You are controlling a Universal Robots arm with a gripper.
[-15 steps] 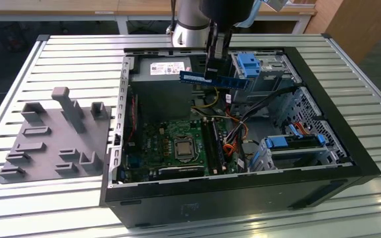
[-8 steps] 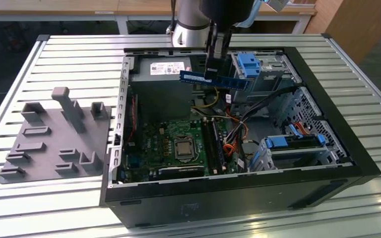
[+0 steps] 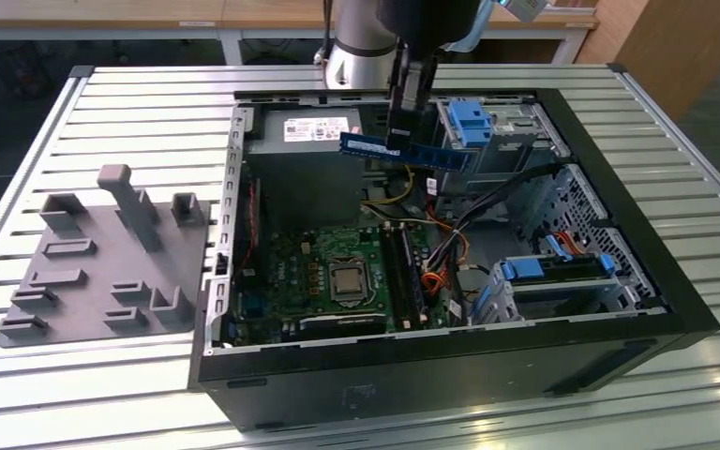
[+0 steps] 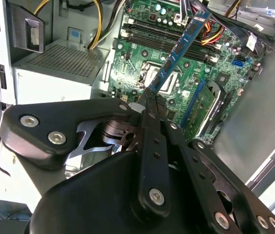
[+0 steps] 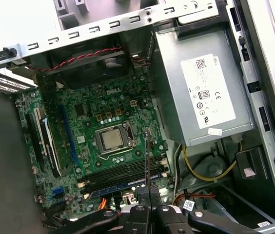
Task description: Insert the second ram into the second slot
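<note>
The second ram [image 3: 445, 157] is pinched between the two fingers [image 4: 152, 146] of the gripper [image 3: 400, 141], which are pressed flat against its two faces near the middle of its length. The stick is held on its edge in the air above the open computer case [image 3: 660, 281], with its long axis level and crosswise to the fingers. In the exterior view one end sticks out from the fingers toward the exterior view's left and the other toward the exterior view's right, the latter a little lower. In the second wrist view the blue board with its row of dark chips is seen running straight away from the fingertips. In the first wrist view it is seen as a thin line only, edge-on. The motherboard [image 5: 86, 126] lies well below the fingers, and the memory slots [image 5: 118, 174] on it are placed beside the processor [image 5: 112, 140]. The long axis of the stick is turned about square to the slots and is not touching them. The power supply [image 5: 201, 83] stands to one side of the fingers.
</note>
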